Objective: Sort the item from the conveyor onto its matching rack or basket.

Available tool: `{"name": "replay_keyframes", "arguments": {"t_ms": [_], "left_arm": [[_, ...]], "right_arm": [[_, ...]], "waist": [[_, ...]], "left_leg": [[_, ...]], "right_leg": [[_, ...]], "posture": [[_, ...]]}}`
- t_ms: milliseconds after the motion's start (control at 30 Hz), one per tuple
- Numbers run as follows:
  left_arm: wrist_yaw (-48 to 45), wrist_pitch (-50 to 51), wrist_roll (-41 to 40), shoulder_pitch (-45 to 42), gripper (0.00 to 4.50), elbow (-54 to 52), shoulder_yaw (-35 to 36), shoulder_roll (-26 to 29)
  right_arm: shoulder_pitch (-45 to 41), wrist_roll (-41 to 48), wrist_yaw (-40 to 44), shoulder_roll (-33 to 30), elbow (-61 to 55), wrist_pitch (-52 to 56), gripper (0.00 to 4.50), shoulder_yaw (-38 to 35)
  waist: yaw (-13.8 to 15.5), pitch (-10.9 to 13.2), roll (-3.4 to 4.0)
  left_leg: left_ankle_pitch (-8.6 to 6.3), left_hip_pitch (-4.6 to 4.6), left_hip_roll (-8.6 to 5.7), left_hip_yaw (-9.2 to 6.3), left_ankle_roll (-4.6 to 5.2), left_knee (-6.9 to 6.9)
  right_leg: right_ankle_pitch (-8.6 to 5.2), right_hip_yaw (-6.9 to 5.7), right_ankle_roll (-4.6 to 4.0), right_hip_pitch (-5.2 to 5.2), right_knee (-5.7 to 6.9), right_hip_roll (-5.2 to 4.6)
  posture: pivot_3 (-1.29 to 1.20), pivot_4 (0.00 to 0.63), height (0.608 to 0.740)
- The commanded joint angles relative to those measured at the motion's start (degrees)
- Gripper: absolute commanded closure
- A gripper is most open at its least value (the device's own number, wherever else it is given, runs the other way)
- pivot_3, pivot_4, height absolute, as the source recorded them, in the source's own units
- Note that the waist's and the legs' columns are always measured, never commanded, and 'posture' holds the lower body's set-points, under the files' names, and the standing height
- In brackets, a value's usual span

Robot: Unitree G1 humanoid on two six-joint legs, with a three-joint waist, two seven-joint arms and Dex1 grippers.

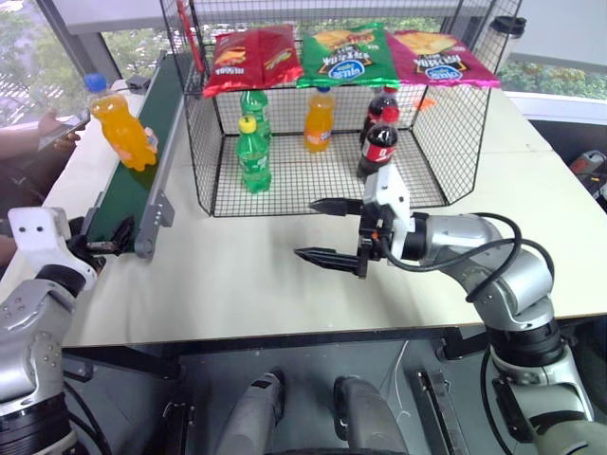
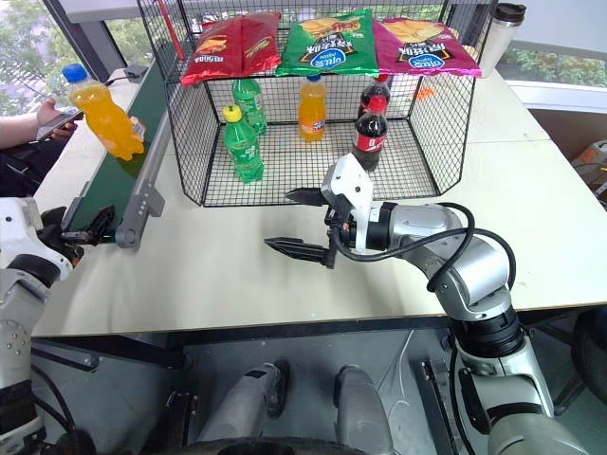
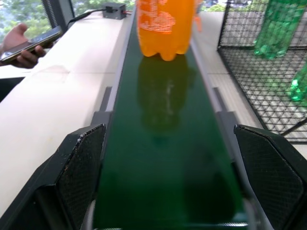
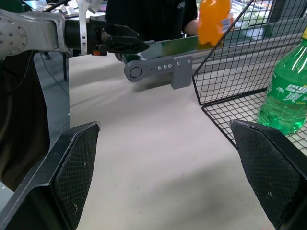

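Observation:
The item (image 1: 123, 128), a clear bottle of orange drink with a blue cap, stands upright on the conveyor (image 1: 137, 180), a dark green belt in a grey frame at the table's left. My left gripper (image 1: 104, 242) is open at the belt's near end. Its fingers (image 3: 79, 163) flank the belt, well short of the bottle (image 3: 165, 28). The rack (image 1: 455, 142), a black wire-mesh cage, stands at the table's back centre. My right gripper (image 1: 318, 229) hovers open and empty over the table in front of the cage, pointing left.
The cage holds two green bottles (image 1: 252, 152), an orange bottle (image 1: 320, 118) and two cola bottles (image 1: 379, 142). Three chip bags (image 1: 346, 55) lie on its top shelf. A person's hand with a phone (image 1: 57, 128) is left of the conveyor. A cup (image 1: 507, 33) stands far right.

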Motion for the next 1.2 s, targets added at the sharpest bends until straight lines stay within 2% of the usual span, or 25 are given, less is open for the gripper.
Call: {"name": "replay_keyframes", "arguments": {"t_ms": [33,733,867,1000,1200], "left_arm": [[0.93,-3.21,1.64,-1.37,0.00,1.64,-0.01,0.55],[0.08,-5.61,1.39,-3.36,0.00,3.64,-2.64,0.53],[-1.45,-6.26,-0.49,-2.71,1.46,2.75,-1.78,-0.24],[-0.48,-2.81,-4.13,-4.47,1.50,0.35,-0.68,0.15],[-2.52,2.80,-10.43,-11.77,1.50,-2.06,-2.31,3.94]], "right_arm": [[0.18,-0.02,0.15,-0.11,-0.75,-1.40,0.02,-0.09],[0.62,-0.28,-1.27,-0.75,-2.50,-0.12,0.02,0.14],[0.43,-0.43,-1.56,-0.85,-2.37,0.06,0.00,0.12],[0.55,-0.43,-1.58,-1.20,-2.56,0.20,0.00,0.01],[0.05,0.25,-1.78,-1.03,-2.71,0.87,0.00,-0.22]], "waist": [[0.02,0.00,0.00],[-0.02,0.00,0.00],[-0.02,0.00,0.00],[0.20,0.00,-0.01],[0.01,0.01,-0.11]], "left_leg": [[0.00,0.00,0.00,0.00,0.00,0.00],[-0.01,-0.01,0.00,0.00,0.02,-0.02],[-0.01,-0.01,0.00,0.00,0.02,-0.02],[-0.01,-0.01,0.00,-0.03,0.02,-0.02],[-0.01,-0.06,-0.01,-0.08,0.02,-0.01]], "right_leg": [[0.00,0.00,0.00,0.00,0.00,0.00],[0.02,-0.01,-0.01,-0.01,-0.02,0.00],[0.02,-0.01,0.00,-0.01,-0.02,0.00],[0.00,-0.02,0.02,0.02,-0.05,0.00],[0.01,-0.09,0.02,0.02,-0.08,0.01]], "posture": [[0.00,0.150,0.739],[0.00,0.150,0.739],[0.00,0.150,0.739],[0.00,0.150,0.739],[0.00,0.150,0.739]]}}
